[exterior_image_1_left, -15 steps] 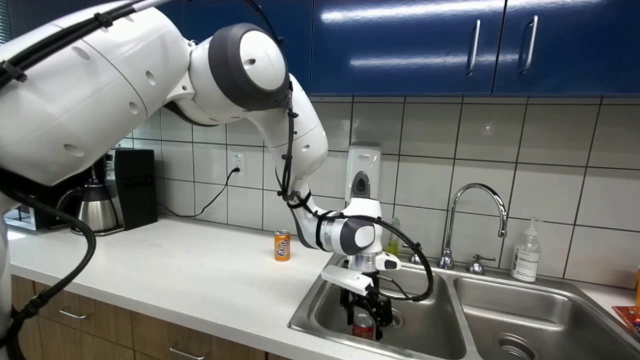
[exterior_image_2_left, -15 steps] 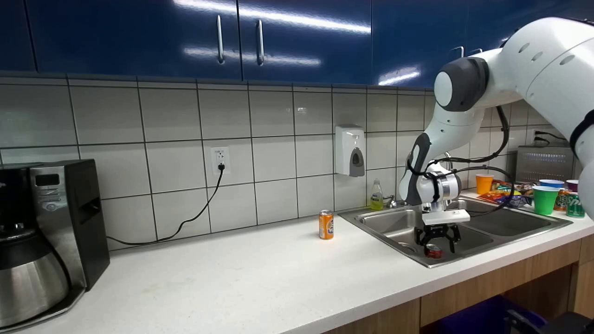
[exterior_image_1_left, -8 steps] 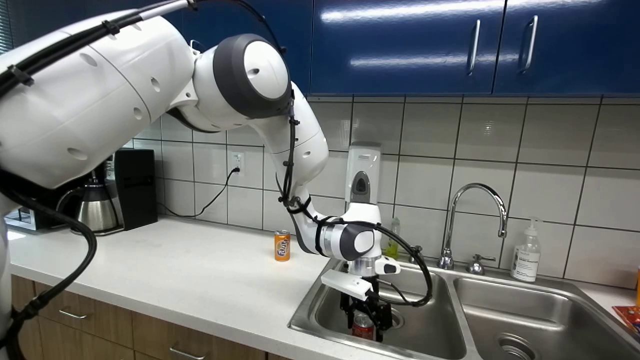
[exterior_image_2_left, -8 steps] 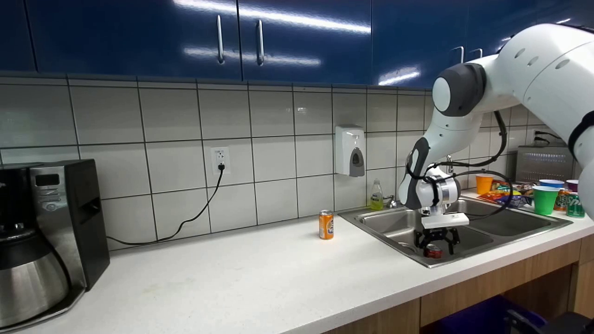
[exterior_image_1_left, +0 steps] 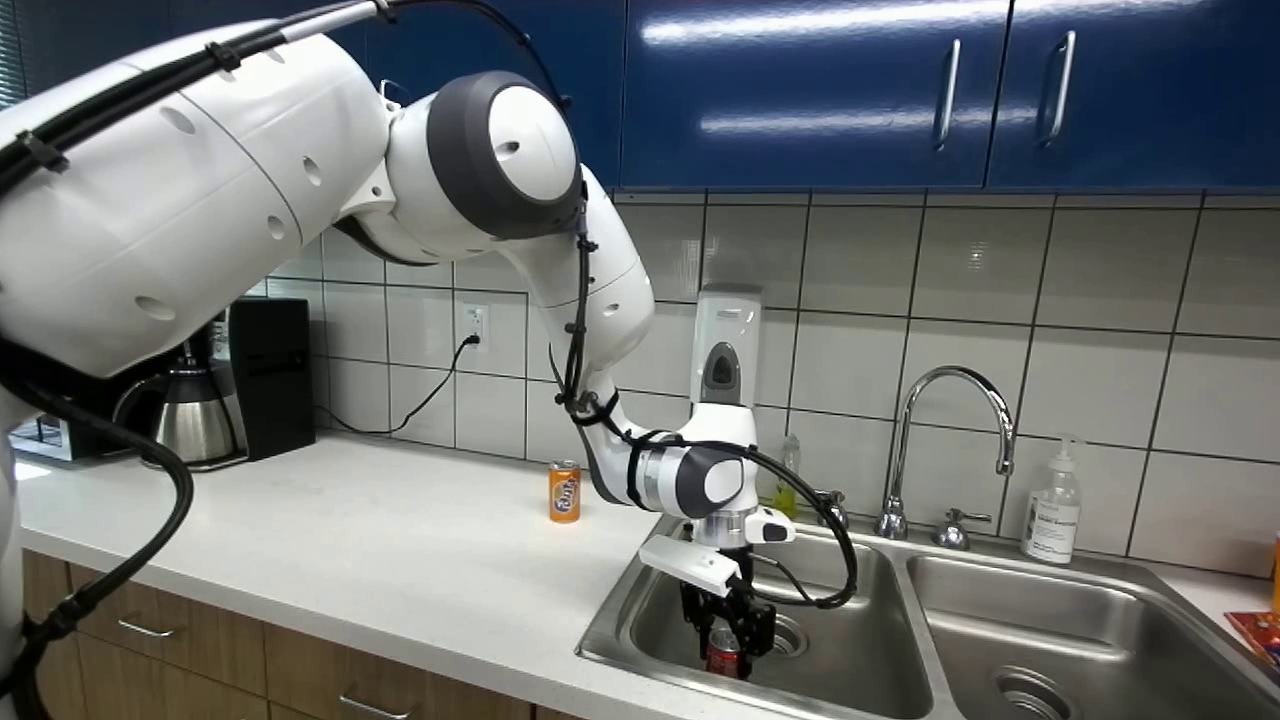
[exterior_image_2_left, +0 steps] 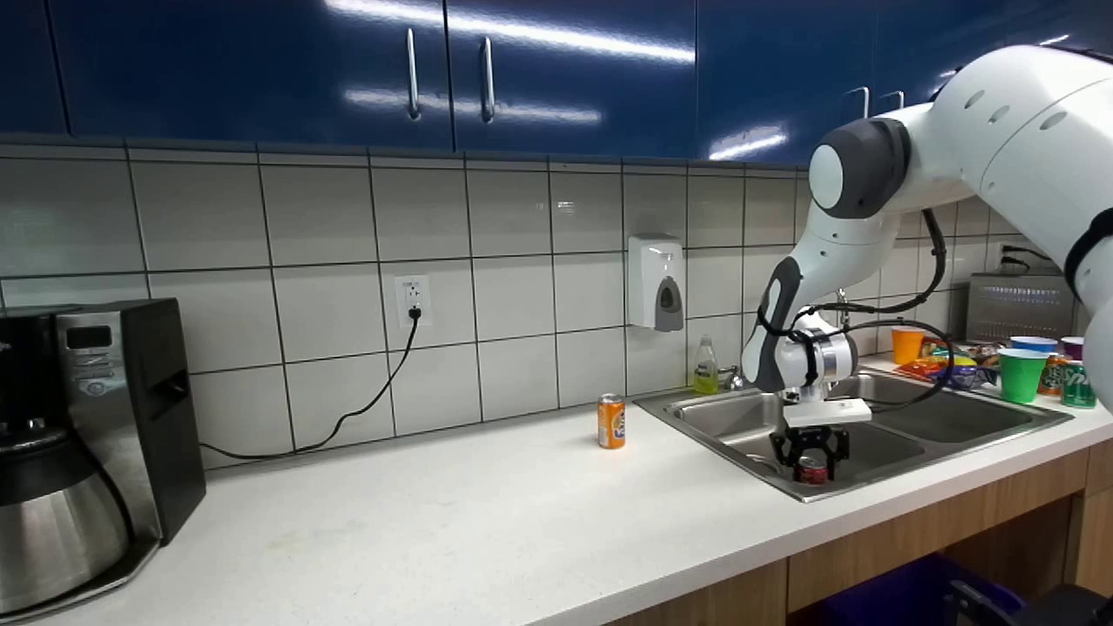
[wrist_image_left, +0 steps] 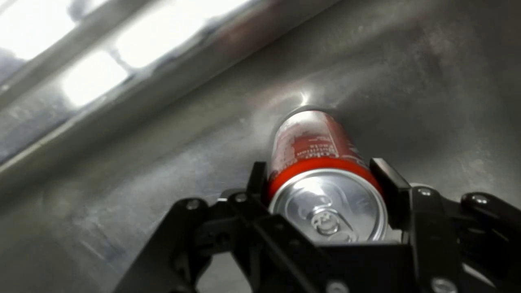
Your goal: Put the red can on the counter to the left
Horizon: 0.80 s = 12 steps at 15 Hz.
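Observation:
The red can [wrist_image_left: 311, 140], silver lid facing the camera, is between the black fingers in the wrist view. My gripper [wrist_image_left: 321, 175] is shut on it near the top, a pad on each side. In both exterior views the red can [exterior_image_1_left: 723, 657] is low inside the near-side basin of the steel sink [exterior_image_1_left: 610, 640], seemingly upright on its floor. Black linkages of the gripper [exterior_image_2_left: 814, 469] partly cover the red can [exterior_image_2_left: 812, 474] there. To the left of the sink runs the white counter [exterior_image_1_left: 380, 550].
An orange can [exterior_image_1_left: 564, 492] stands on the counter near the wall. A coffee maker [exterior_image_2_left: 130, 417] occupies the far left. Behind the basins rise the faucet [exterior_image_1_left: 900, 440] and a soap bottle [exterior_image_1_left: 1053, 515]. The sink rim [exterior_image_2_left: 765, 487] borders the can's basin.
The arm has come down slightly over the can. Since half a second ago the jaws have closed onto it, and gripper and can have hardly moved in the frame-pair where the sink is nearest.

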{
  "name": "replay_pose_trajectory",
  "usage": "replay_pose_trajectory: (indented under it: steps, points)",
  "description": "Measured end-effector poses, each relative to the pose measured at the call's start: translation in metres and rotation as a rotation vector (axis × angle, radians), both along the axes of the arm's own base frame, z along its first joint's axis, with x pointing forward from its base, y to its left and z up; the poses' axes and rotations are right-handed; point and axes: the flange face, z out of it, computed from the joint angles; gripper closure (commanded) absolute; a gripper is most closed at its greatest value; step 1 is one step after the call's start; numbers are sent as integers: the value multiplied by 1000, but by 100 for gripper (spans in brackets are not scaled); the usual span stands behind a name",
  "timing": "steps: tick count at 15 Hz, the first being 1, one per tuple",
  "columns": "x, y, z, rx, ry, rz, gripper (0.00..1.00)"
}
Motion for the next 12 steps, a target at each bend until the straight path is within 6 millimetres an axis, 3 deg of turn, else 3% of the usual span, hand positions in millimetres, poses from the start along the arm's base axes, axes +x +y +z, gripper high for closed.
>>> replay_pose_trajectory:
  steps: [7,12]
  points:
    - [6,8,5,0,-13,13,60]
    - [19,29,39,-1,-53,44,60]
